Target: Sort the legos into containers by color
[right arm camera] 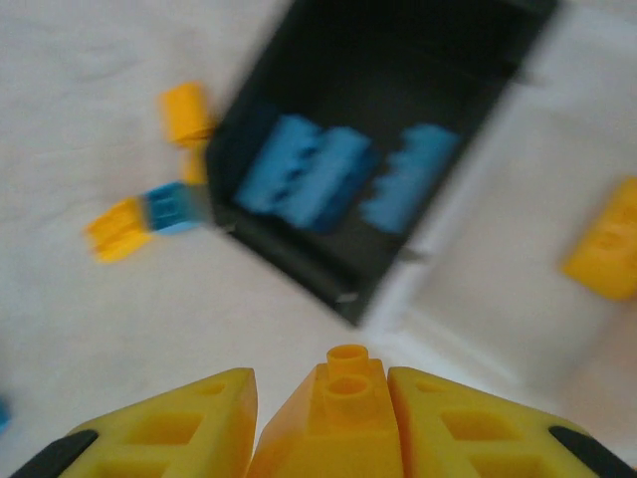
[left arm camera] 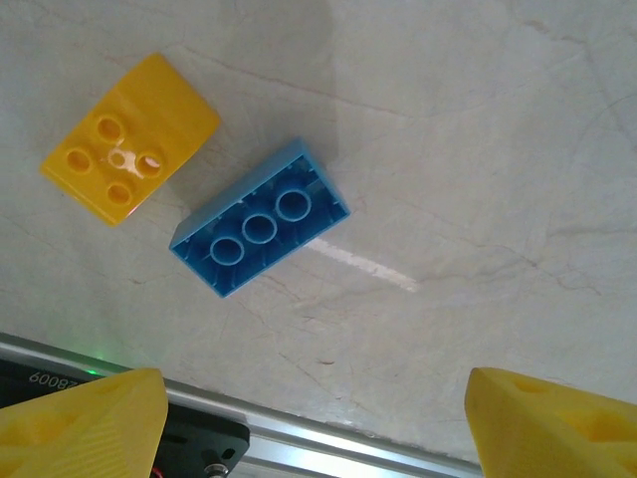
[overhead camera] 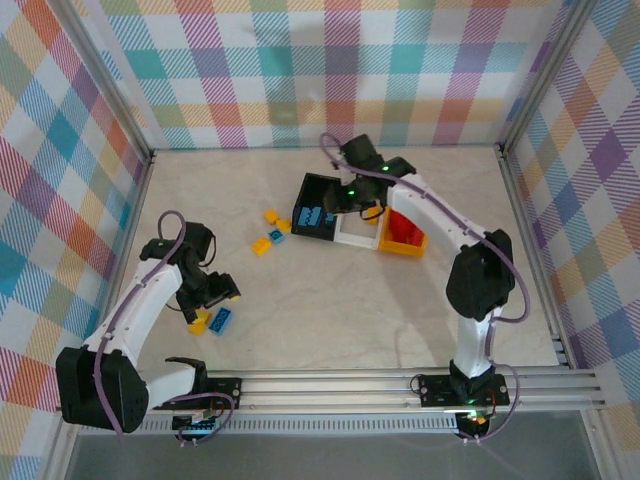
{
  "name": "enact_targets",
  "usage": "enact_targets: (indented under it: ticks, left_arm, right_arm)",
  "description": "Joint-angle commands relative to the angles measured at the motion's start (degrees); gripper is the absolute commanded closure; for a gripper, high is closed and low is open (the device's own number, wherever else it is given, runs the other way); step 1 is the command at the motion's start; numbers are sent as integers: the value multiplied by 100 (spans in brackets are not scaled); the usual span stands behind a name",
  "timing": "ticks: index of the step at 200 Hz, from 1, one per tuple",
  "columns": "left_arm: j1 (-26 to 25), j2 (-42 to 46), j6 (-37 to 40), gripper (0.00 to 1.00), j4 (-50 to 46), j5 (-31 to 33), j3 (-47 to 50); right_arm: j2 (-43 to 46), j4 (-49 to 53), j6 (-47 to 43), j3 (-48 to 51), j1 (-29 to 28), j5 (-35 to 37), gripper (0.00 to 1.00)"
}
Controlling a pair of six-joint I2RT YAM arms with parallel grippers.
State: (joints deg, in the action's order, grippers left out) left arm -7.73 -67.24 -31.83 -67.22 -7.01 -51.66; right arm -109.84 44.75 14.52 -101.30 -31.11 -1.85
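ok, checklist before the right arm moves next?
1. Right claw shut on yellow brick: ok.
2. White bin has room beside its binned yellow piece: ok.
3. Right claw centred over white bin: cannot tell, wrist view blurred.
4. Black bin holds blue bricks alone: ok.
5. Left claw open, empty, above loose yellow piece and loose blue piece: ok.
6. Arms apart: ok.

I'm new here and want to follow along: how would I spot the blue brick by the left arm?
Look at the table, near left, just ahead of the metal rail, below the open left gripper. Two loose bricks lie there, not touching. The blue brick is the longer one, underside up with three round tubes showing; its neighbour is a squarer yellow brick.
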Motion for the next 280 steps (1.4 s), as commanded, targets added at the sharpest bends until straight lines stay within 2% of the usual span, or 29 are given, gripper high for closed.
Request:
enact_targets:
  ticks: [1,59,88,108,141,186,248,264,280]
  left_arm:
    - [68,-47,28,21,-231,-60,133]
    - [-11,-486,55,20,-40,252,199]
    - [-25,-931,92,20,280,202,229]
    - [-66,-1204,215,20,374,291,85]
    - [-189,-1817,614,21,376,623,-131]
    - [-423,-2474,837,23,678,607,-195]
    - [-952,-2847,695,32,994,346,-205]
    - [-1091,-2874,579,41,1103,94,-229]
    - [-1305,-2878,425,44,1176,26,-302]
  right_arm:
    - [-369,-110,-54,192,147,-133,61]
    - [-1136,-213,-64,-286,356,-281,59]
    - [-1250,-101,-37,-408,369,-316,48]
    - [-1121,-35,-55,-370,372,-307,44]
    - [-585,-119,-31,5,378,-301,42]
    - [22,-229,-24,615,382,-310,41]
    - [283,-291,-30,963,387,-316,40]
    - [305,-286,-20,971,387,-324,40]
    - [316,-291,-10,979,387,-332,40]
